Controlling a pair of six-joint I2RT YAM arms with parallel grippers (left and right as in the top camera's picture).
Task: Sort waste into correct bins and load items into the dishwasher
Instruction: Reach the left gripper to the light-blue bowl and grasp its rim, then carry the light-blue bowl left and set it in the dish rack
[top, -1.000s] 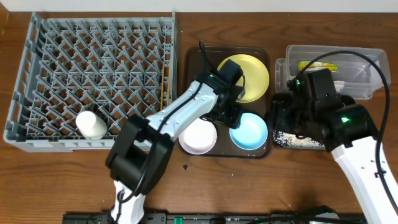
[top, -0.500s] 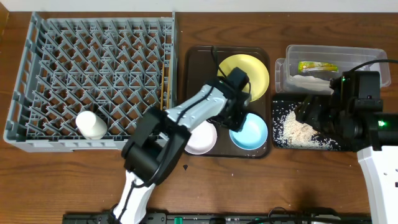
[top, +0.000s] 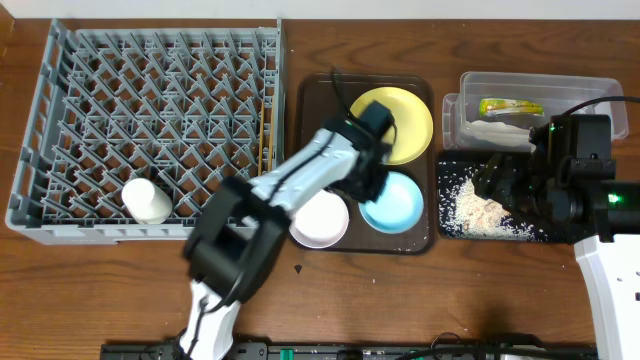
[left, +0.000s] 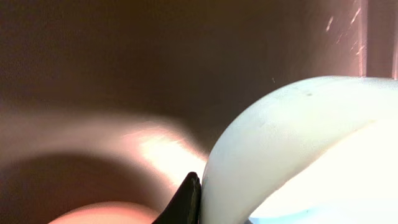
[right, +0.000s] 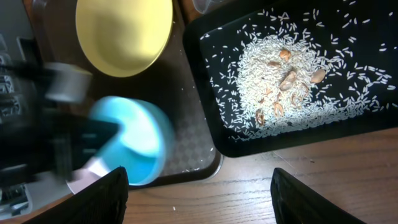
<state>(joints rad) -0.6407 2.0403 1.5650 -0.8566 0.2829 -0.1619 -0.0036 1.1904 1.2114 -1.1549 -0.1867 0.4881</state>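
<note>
— Wooden table (top: 100, 290) is carrying everything. What is sitting in the dish rack (top: 60, 110) at its left end?
— White cup (top: 148, 200) near the middle of the rack's front edge, chopsticks (top: 265, 135) along its right wall.
— And the brown serving tray (top: 312, 100)?
— Pink bowl (top: 320, 220) and yellow plate (top: 400, 120) are waiting. Left gripper (top: 372, 180), jaws pressed together, is pinching the light blue bowl (top: 395, 205).
— Waste?
— Wrapper (top: 510, 106) and napkin (top: 490, 130) are lying in the clear tub (top: 590, 90), rice (top: 478, 205) in the black tray (top: 445, 225). Right gripper (right: 199, 186) is hovering there, jaws spread, empty. Sorting is looking finished; three dishes are needing racking.
</note>
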